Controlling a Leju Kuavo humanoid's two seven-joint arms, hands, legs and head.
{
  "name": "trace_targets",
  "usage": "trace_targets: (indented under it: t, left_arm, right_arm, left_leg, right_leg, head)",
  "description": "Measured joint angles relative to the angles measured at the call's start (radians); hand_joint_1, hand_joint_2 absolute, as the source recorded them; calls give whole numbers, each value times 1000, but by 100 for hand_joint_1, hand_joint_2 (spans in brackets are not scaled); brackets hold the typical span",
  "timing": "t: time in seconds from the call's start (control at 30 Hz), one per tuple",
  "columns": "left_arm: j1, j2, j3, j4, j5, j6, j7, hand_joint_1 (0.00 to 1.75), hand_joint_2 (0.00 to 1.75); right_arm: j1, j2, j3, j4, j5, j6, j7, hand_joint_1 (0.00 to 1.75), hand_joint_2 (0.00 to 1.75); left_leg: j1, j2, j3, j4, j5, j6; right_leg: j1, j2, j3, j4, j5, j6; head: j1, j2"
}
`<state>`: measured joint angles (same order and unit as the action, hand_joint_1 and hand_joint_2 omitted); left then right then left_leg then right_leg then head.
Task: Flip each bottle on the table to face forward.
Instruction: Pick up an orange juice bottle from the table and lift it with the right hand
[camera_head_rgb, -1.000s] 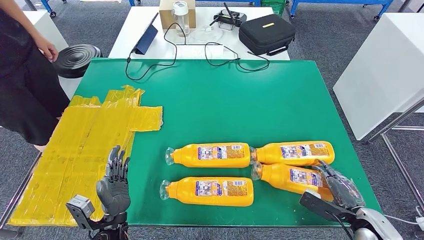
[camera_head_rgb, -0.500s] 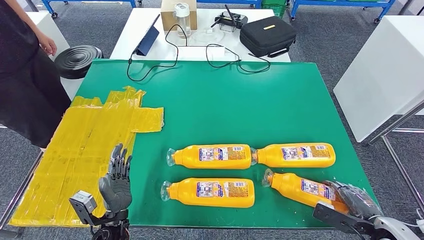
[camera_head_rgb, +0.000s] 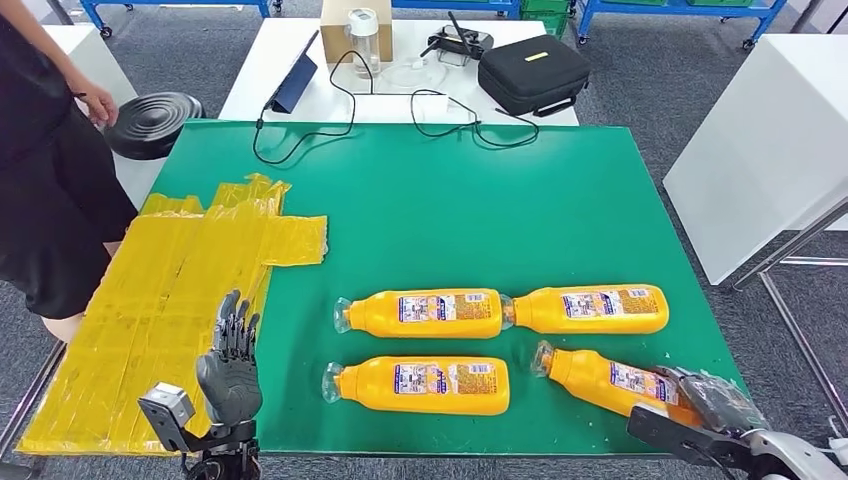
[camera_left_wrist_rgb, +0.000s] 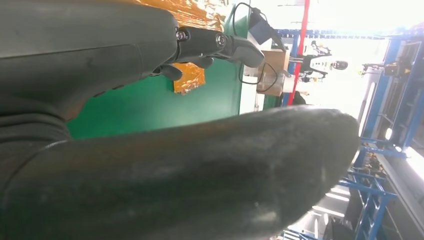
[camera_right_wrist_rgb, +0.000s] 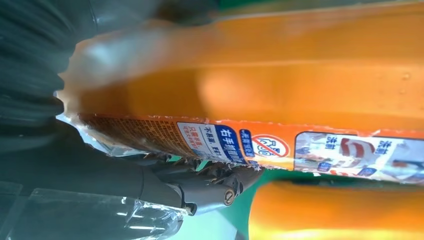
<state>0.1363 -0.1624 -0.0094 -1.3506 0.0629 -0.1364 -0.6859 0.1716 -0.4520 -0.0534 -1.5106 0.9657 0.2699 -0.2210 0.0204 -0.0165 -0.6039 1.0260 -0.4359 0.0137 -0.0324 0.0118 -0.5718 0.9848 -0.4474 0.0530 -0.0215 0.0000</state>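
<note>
Several orange bottles lie on their sides on the green table (camera_head_rgb: 450, 200), labels up. Two rest end to end in the far row (camera_head_rgb: 425, 313) (camera_head_rgb: 590, 309), and two lie near the front (camera_head_rgb: 420, 385). My right hand (camera_head_rgb: 715, 402), wrapped in clear plastic, grips the base of the near right bottle (camera_head_rgb: 600, 378), which lies slanted with its cap towards the middle. Up close, that bottle (camera_right_wrist_rgb: 280, 90) sits against the palm with dark fingers (camera_right_wrist_rgb: 210, 187) under it. My left hand (camera_head_rgb: 230, 365) stands upright near the front edge, fingers apart, holding nothing; its thick thumb (camera_left_wrist_rgb: 175, 175) shows at the wrist.
A crumpled yellow sheet (camera_head_rgb: 170, 290) covers the table's left side. A person (camera_head_rgb: 45, 170) stands at the left by a black round stool (camera_head_rgb: 152, 120). Behind are cables (camera_head_rgb: 400, 115), a black case (camera_head_rgb: 532, 68) and a tablet (camera_head_rgb: 292, 80). A white table (camera_head_rgb: 770, 150) stands at the right.
My right hand has drawn the near right bottle away from the far right one towards the front edge, leaving it slanted. In the last half second it shifted only slightly. The left hand stayed put.
</note>
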Motion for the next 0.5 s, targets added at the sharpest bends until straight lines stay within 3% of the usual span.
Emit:
trace_targets:
  t: [0.1, 0.23, 0.37, 0.5]
  left_arm:
    - [23, -9, 12, -27, 0, -16, 0, 0, 0]
    - [43, -24, 38, -62, -2, -63, 0, 0, 175]
    - [51, -30, 59, -73, -1, -85, 0, 0, 175]
    - [50, -30, 69, -73, -1, -89, 0, 0, 175]
  right_arm:
    - [-43, 60, -5, 18, -74, -65, -91, 175, 175]
    - [-75, 142, -47, -31, -254, -43, -200, 175, 175]
    - [-80, 196, -142, -138, -376, -13, -247, 175, 175]
    - [-67, 227, -219, -220, -414, 4, -264, 175, 175]
  left_leg:
    - [-1, 7, -1, 0, 1, 0]
    - [0, 4, -6, 0, 6, 0]
    - [1, 0, -10, 0, 7, 0]
    - [0, 0, -12, 0, 7, 0]
  right_leg:
    - [0, 6, -4, 0, 4, -1]
    - [0, 3, -9, 0, 5, 0]
    - [1, 0, -11, 1, 5, 0]
    - [0, 0, -13, 1, 5, 0]
  head:
    - [-1, 0]
    - [-1, 0]
    - [-1, 0]
    - [0, 0]
